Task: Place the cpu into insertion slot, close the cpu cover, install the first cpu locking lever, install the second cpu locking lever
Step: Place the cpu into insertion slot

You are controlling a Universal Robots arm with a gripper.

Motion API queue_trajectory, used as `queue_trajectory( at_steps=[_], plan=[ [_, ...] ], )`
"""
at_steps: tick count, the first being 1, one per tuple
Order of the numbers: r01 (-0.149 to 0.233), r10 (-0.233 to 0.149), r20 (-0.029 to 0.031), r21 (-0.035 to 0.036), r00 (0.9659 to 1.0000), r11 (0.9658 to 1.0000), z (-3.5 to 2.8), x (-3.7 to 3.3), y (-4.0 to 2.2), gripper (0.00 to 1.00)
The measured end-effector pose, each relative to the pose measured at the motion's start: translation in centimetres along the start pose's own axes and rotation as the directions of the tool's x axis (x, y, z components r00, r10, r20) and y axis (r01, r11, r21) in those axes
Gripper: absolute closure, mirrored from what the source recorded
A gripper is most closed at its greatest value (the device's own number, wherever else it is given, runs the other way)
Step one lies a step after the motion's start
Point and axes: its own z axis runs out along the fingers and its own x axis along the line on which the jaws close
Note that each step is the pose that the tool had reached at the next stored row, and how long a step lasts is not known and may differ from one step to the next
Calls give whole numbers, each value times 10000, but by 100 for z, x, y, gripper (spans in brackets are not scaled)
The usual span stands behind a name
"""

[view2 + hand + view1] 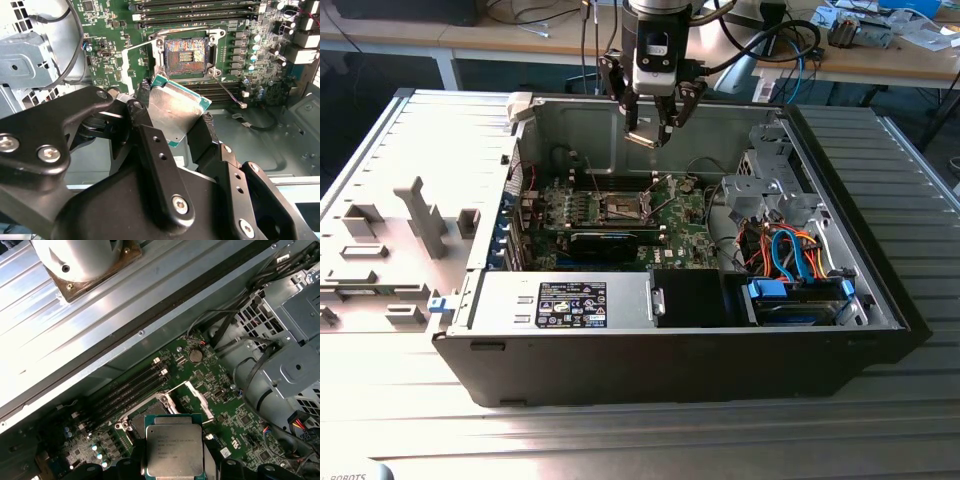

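I'm on the first step here: the cpu (pixel 173 452) is clamped in the pincer (pixel 654 132), one black finger (pixel 150 145) on each of two opposite edges, metal lid free. The jaws are open only as wide as the chip. It hangs inside the open computer case (pixel 720 380), well above the motherboard (pixel 685 212) and touching nothing else.

The insertion slot (pixel 186 52) is below the pincer and a bit ahead of its tips, contact field bare. The cpu cover (pixel 200 401) looks flipped up beside it, though I can't be sure of that.

My take on doing this well:
- In the second wrist view the chip looks tilted against the board, so I'd level it first.
- Square its corners to the socket rim.
- Come straight down.
- Let go with no push, since those contacts probably bend easily.
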Motion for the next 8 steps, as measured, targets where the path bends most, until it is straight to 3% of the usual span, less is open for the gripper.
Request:
queue_trajectory(
  at_steps=[8],
  plan=[
    [-55,55,4,-1,10000,10000,1,0,0,46]
  ],
)
